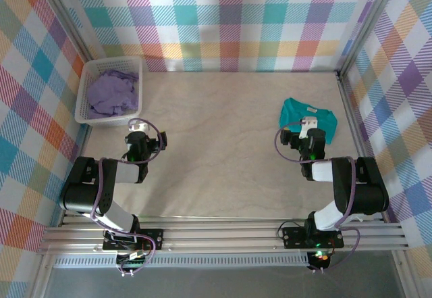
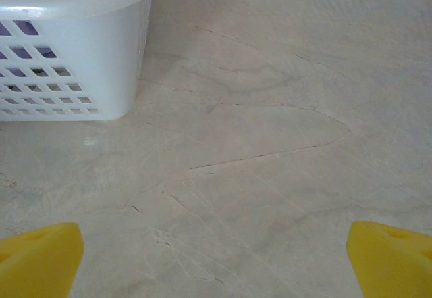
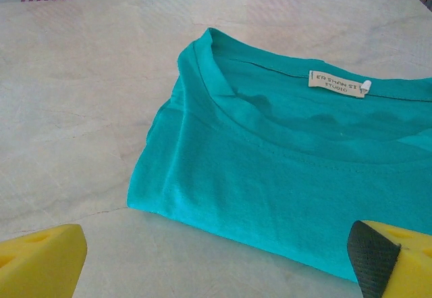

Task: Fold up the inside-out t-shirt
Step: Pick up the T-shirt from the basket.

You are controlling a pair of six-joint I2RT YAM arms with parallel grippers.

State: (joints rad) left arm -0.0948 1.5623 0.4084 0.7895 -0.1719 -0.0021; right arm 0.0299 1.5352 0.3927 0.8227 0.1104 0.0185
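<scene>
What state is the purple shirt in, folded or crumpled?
Crumpled, not folded: the lavender t-shirt lies bunched inside the white basket.

Bright, even overhead light; soft shadows (wrist views slightly hazy).

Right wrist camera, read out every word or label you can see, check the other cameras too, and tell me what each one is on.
"ER SHAN ST" over "STUDIO": on the white neck label sewn inside the collar of the teal t-shirt. The print is small, so the first line is a best reading.
There is no text to read on the white basket or on the lavender t-shirt lying in it.
</scene>
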